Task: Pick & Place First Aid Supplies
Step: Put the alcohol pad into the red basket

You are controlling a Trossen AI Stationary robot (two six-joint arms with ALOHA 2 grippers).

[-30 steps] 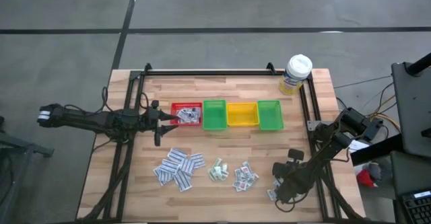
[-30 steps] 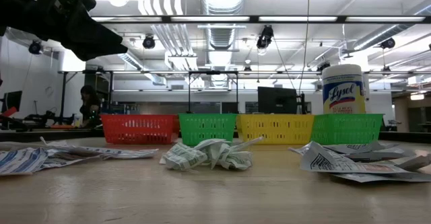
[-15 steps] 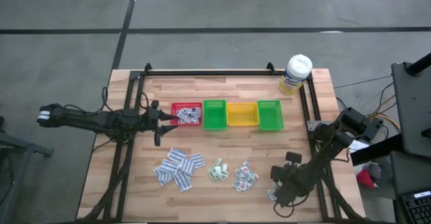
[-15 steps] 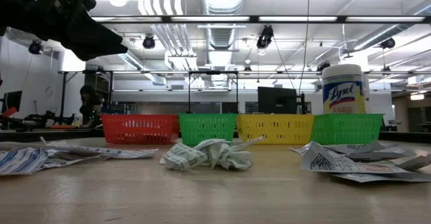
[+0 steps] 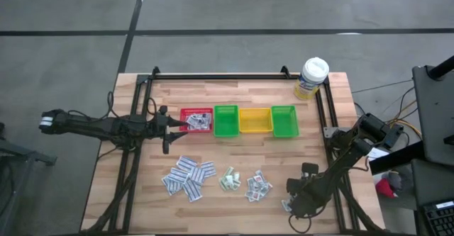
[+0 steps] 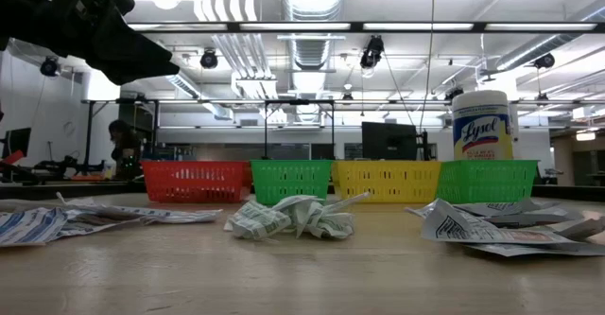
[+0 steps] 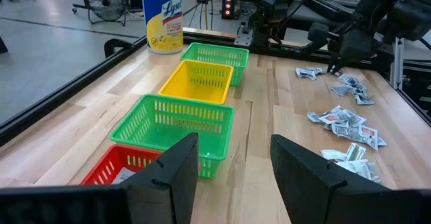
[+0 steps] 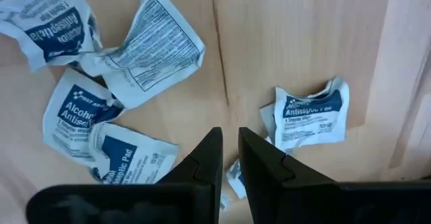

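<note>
White first aid packets lie in three heaps near the table's near edge: strip packets (image 5: 188,176), green-printed ones (image 5: 229,179) and squarish ones (image 5: 257,186). Several more packets lie under and around my right gripper (image 5: 292,202). In the right wrist view that gripper (image 8: 230,158) points down with its fingers almost together and a white scrap (image 8: 233,177) between them; another packet (image 8: 311,114) lies just beside it. My left gripper (image 7: 232,163) hovers open and empty at the red bin (image 7: 124,167), which holds some packets (image 5: 198,121). My right gripper comes from above, pointing down, with a white edge of a packet (image 8: 233,177) showing in the narrow gap between its fingers (image 8: 205,160). The fingers hide the rest of that packet. It is low over the table; whether the packet is lifted cannot be told.
Four small bins stand in a row at mid-table: red (image 5: 196,120), green (image 5: 225,121), yellow (image 5: 255,120), green (image 5: 283,120). A white-capped bottle with a yellow label (image 5: 311,78) stands at the far right corner. A black frame rail (image 5: 330,133) runs along the right side.
My right gripper has eased slightly toward the table's near edge over several packets. The left arm and the heaps of packets have stayed where they were.
</note>
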